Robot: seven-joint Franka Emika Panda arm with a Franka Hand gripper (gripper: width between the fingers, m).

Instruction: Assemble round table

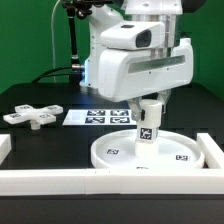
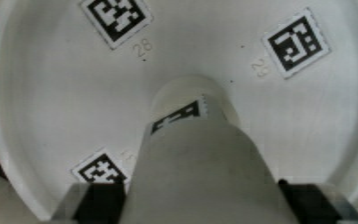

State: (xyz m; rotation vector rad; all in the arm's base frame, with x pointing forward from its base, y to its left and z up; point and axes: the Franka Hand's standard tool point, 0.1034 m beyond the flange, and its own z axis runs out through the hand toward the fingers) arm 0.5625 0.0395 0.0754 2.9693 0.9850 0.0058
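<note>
The large rimmed round disc [image 1: 145,152] lies flat on the black table, tags facing up. The short cylindrical leg [image 1: 148,122] stands upright at the disc's middle, a tag on its side. My gripper [image 1: 150,103] is shut on the leg's upper end, straight above the disc. In the wrist view the leg [image 2: 202,150] runs down between my two black fingers [image 2: 101,200] to the disc [image 2: 51,100]. The cross-shaped base [image 1: 33,115] lies apart at the exterior view's left.
The marker board [image 1: 98,117] lies behind the disc. Long white border rails run along the front [image 1: 60,178] and the exterior view's right side [image 1: 212,150]. Cables and a stand are at the back.
</note>
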